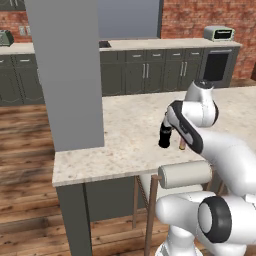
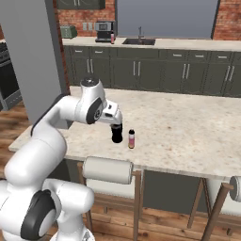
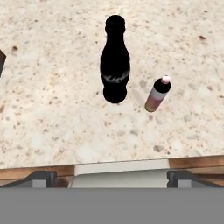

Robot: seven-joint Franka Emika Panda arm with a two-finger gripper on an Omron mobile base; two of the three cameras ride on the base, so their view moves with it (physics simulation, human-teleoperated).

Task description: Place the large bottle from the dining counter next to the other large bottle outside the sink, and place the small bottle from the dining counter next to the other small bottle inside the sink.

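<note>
The large black bottle (image 3: 115,61) stands upright on the dining tabletop (image 3: 52,122), just beside the small pinkish bottle (image 3: 157,93). The tool (image 3: 112,177) is held above, jaws spread and empty. The black bottle's body should be closed on squarely, without the small bottle being knocked.

White robot arm rises from its base, bends at the elbow and reaches forward and down. The gripper (image 3: 111,176) points downward; its two dark fingertips (image 3: 41,177) stand wide apart, holding nothing.
</note>
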